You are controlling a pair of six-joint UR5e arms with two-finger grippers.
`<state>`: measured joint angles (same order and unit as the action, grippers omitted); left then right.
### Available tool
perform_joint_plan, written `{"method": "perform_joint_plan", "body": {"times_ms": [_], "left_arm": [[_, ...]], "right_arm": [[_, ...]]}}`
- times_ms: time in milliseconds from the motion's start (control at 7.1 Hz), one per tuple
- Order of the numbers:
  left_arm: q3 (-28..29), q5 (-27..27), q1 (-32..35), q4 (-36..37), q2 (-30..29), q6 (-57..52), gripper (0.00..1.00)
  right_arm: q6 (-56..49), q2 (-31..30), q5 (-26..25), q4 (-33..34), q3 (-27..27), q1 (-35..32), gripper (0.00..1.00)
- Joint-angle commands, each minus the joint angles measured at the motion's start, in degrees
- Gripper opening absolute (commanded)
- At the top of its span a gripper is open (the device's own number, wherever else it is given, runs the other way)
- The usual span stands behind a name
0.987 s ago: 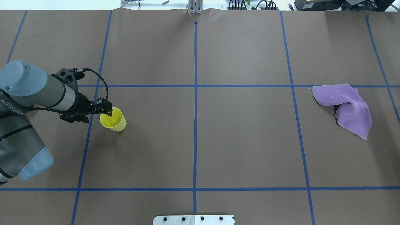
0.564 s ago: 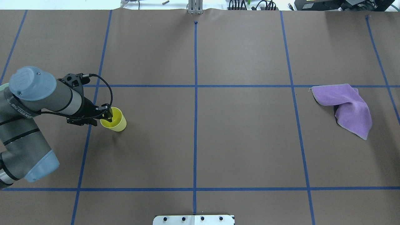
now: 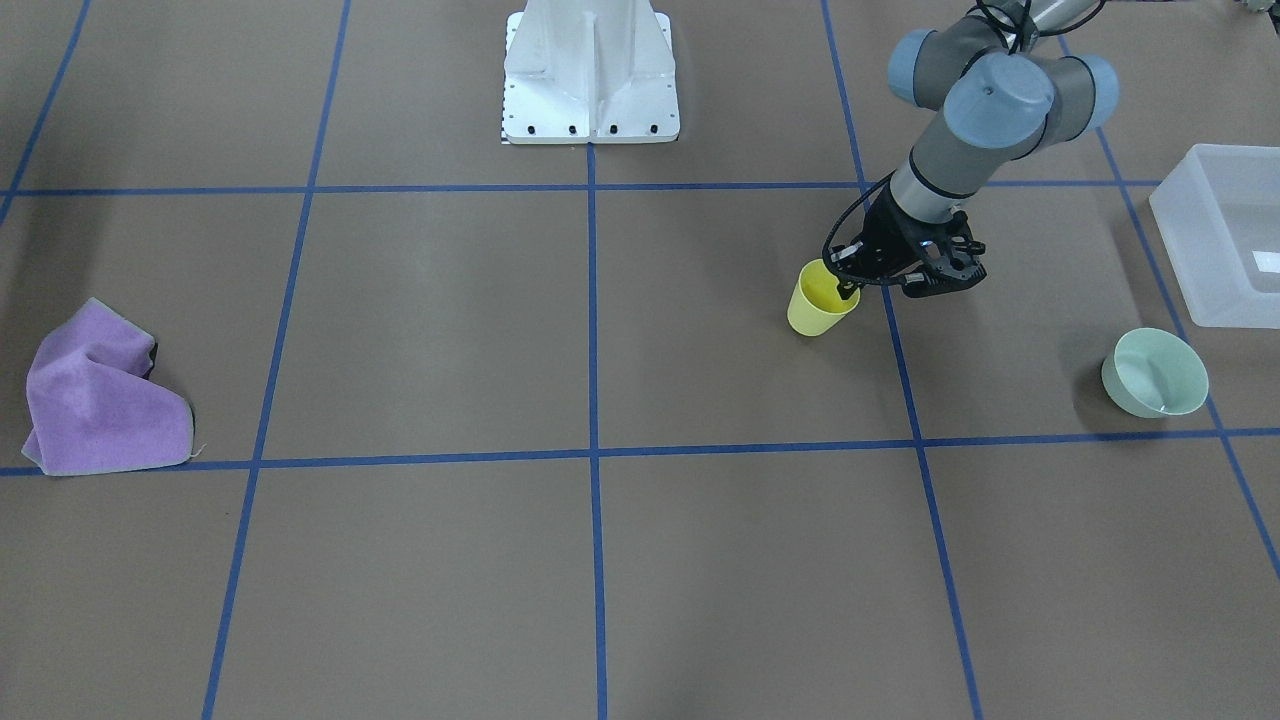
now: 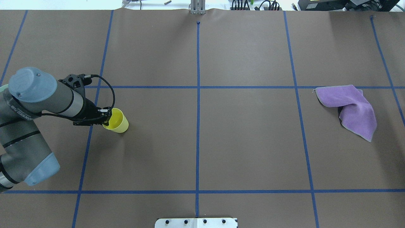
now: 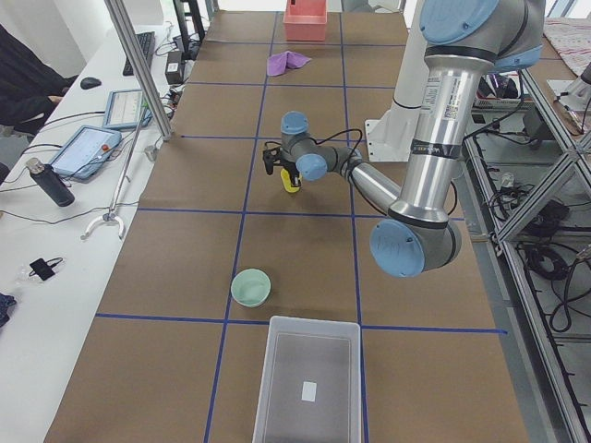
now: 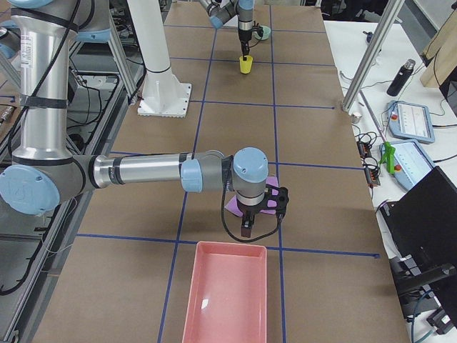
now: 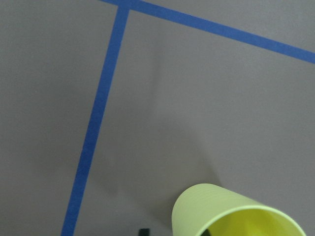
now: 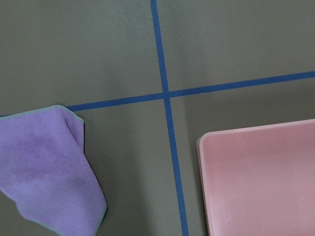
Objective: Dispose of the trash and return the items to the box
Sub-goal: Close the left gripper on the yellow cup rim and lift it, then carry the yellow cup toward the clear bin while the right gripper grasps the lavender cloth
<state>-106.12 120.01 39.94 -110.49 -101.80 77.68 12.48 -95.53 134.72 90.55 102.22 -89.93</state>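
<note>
A: Surface and room?

B: The table (image 4: pixel 253 152) is covered in matte brown paper and gridded with blue tape (image 4: pixel 197 126). A white bench (image 5: pixel 55 258) with tablets is seen alongside.

A: Objects?

B: A frosted box (image 3: pixel 1215 240), rectangular and round-cornered, is set at the left end. A glossy pink tray (image 6: pixel 191 300) is at the right end, with a crumpled purple cloth (image 4: pixel 351 106) near it. A smooth mint bowl (image 3: pixel 1155 373) is placed near the box. The tapered yellow cup (image 4: pixel 117 122) is stood upright farther in.

A: Grippers?

B: The cup's wall is straddled by the left gripper (image 4: pixel 106 114), and the fingers are closed on it. For the right gripper (image 6: pixel 246 230), hung at the cloth's edge, the spread is wide.
</note>
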Motion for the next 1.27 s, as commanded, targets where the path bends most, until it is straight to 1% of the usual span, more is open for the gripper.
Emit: {"method": "perform_joint_plan", "body": {"times_ms": [0,141,423,564,705,846,1128], "left_arm": [[-1.98,6.35,3.71,0.28,-0.07,0.02,0.00],[-2.42,8.81,6.70,0.28,0.02,-0.07,0.00],[-2.77,13.90,15.03,0.37,0.02,-1.82,0.00],[-3.82,14.89,18.47,0.45,2.11,-6.35,0.00],[-4.44,16.73,22.33,0.46,5.09,-12.66,0.00],[-4.79,18.14,26.63,0.46,7.90,-19.69,0.00],[-5.41,18.24,35.07,0.45,16.76,-39.60,0.00]], "right_arm": [[0.09,3.66,-0.07,0.06,0.17,3.24,1.00],[0.70,5.60,-0.07,-0.28,0.17,6.66,1.00],[9.09,8.67,-0.25,-0.64,0.26,14.31,1.00],[12.36,9.56,-1.03,-0.73,0.17,18.35,1.00],[13.44,10.79,-2.34,-0.73,0.09,21.00,1.00],[14.93,11.76,-2.53,-0.73,-0.26,23.11,1.00],[15.47,12.65,-4.02,-0.73,-0.53,25.50,1.00]]}}
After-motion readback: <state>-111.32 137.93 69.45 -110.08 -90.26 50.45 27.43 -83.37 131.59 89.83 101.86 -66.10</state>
